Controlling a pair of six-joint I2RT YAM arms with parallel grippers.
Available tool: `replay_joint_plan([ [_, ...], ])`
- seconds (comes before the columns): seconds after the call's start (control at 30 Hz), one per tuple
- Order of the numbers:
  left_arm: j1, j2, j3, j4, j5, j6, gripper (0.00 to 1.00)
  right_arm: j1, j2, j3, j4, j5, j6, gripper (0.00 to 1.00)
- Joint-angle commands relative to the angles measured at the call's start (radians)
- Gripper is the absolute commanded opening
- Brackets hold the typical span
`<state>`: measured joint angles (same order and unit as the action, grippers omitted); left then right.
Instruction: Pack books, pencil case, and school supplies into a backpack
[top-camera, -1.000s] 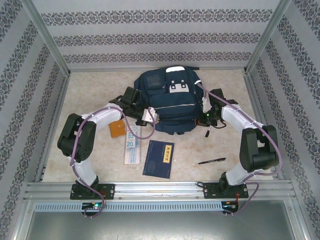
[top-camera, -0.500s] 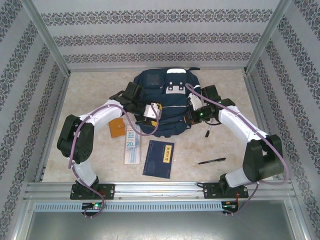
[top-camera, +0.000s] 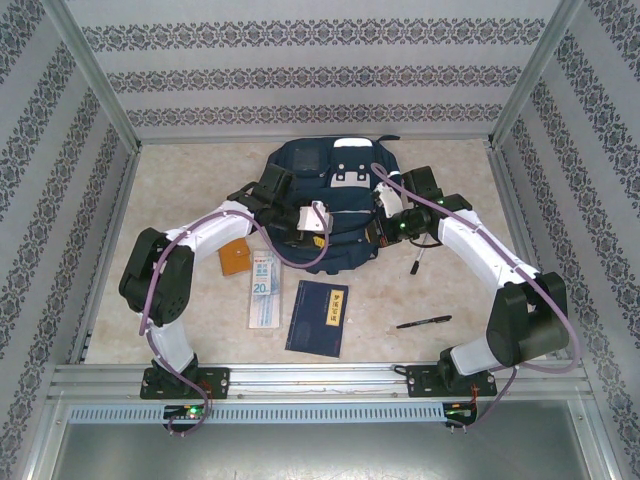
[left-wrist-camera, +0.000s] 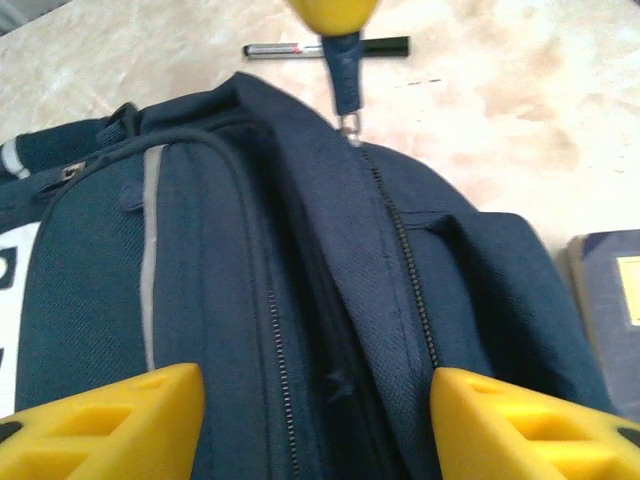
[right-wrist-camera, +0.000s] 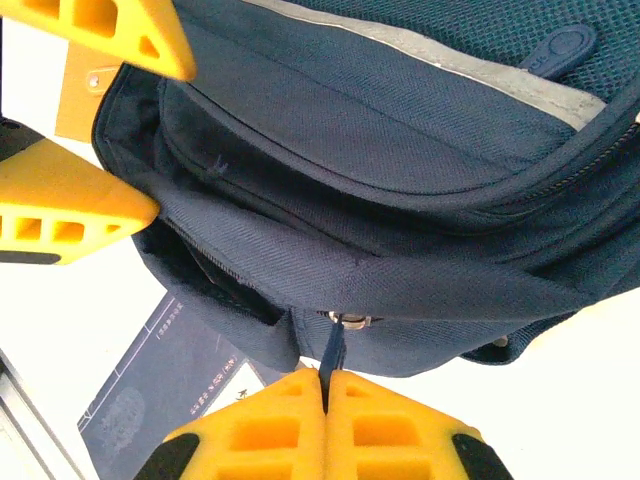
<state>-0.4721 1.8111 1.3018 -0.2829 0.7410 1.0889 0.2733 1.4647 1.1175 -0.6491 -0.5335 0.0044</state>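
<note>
Navy backpack, zipper pull half-hidden, clamped between right fingers; left fingers apart, bases cropped.

We see the overhead view bright and evenly lit from above; the pale tabletop carries faint, soft shadows close around the backpack, whose dark fabric swallows detail. The wide lens splays the walls outward at the corners. In the left wrist view the weave is sharp at centre, the yellow fingers of the left gripper are crisp too, while the pen looks soft. In the right wrist view the tabletop burns out to white beside the fabric.
</note>
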Motion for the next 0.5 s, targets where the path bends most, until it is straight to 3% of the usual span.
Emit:
replay_joint_plan([
  [0.0, -0.012, 0.023, -0.021, 0.067, -0.017, -0.056, 0.61, 0.014, -0.042, 0.036, 0.006, -0.062, 0.026, 0.0],
  [0.13, -0.015, 0.019, -0.033, 0.036, 0.091, -0.036, 0.69, 0.014, -0.036, 0.034, 0.006, -0.048, 0.031, 0.0],
  [0.33, -0.025, 0.055, 0.011, -0.03, 0.094, -0.13, 0.72, 0.018, -0.025, 0.039, 0.005, -0.056, 0.029, 0.0],
  [0.43, -0.029, 0.081, 0.044, -0.077, 0.058, -0.131, 0.69, 0.018, -0.027, 0.042, 0.002, -0.051, 0.023, 0.0],
  [0.47, -0.031, 0.087, 0.05, -0.083, 0.034, -0.129, 0.61, 0.018, -0.027, 0.044, 0.001, -0.051, 0.021, 0.0],
])
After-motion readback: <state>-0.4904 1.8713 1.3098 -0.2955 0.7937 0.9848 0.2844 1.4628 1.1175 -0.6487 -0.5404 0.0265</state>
